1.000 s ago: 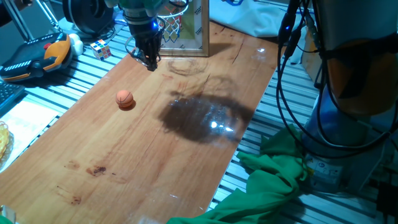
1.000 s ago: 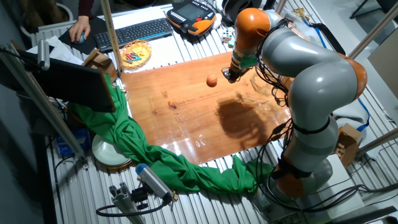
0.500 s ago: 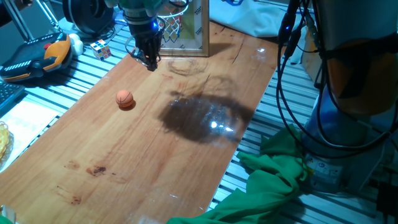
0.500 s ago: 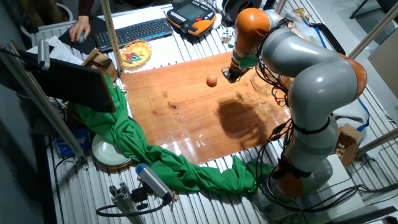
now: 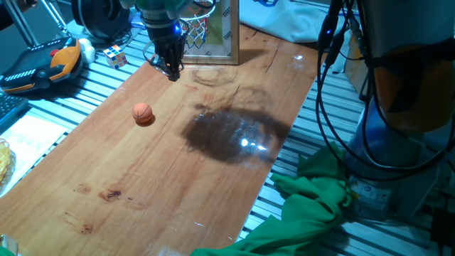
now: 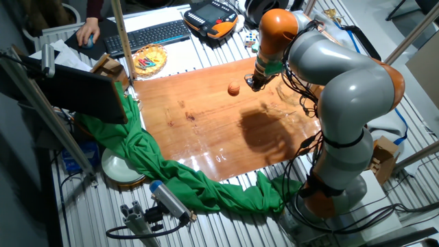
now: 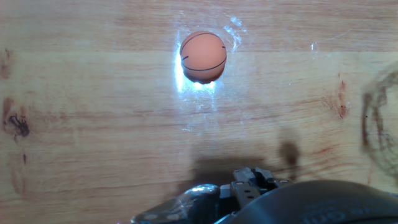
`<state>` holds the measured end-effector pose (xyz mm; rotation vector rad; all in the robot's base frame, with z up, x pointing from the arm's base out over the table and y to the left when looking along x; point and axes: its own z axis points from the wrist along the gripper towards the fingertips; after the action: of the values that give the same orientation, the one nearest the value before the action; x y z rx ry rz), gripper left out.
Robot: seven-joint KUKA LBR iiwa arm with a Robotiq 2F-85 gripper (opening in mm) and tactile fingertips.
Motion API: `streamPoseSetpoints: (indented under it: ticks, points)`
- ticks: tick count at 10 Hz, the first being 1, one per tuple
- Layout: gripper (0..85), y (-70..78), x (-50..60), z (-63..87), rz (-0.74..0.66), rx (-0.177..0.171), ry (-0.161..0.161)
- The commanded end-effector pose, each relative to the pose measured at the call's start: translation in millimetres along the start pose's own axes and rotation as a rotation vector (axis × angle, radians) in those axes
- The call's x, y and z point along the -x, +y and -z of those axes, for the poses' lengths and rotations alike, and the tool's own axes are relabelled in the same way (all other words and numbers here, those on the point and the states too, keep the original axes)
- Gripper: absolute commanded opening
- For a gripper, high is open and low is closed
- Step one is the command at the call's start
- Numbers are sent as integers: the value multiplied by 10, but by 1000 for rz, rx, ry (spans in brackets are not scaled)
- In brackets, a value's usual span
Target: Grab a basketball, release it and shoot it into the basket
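Fingers are shut; my gripper (image 5: pixel 170 70) hasn't moved, hanging near the basket (image 5: pixel 201 27), basketball (image 5: pixel 143 112) untouched nearer me, so grabbing remains.

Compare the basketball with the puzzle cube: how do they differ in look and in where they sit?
The basketball is round and plain orange with thin dark seams; the puzzle cube is boxy with many-coloured squares. The basketball lies on the wooden board, out in the open; the puzzle cube sits off the board, on the slatted surface beside it. Both are small, lie apart from the gripper, and neither is held.
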<state>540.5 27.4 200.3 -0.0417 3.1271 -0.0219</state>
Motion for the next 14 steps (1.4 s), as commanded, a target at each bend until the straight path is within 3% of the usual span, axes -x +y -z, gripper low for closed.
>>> streamPoseSetpoints:
  ticks: [1,8,14]
  points:
    - [7,0,0,-1,0,0,0]
    - [7,7,31,-49,-3,3,-9]
    - [7,-1,202,-273,14,2,-28]
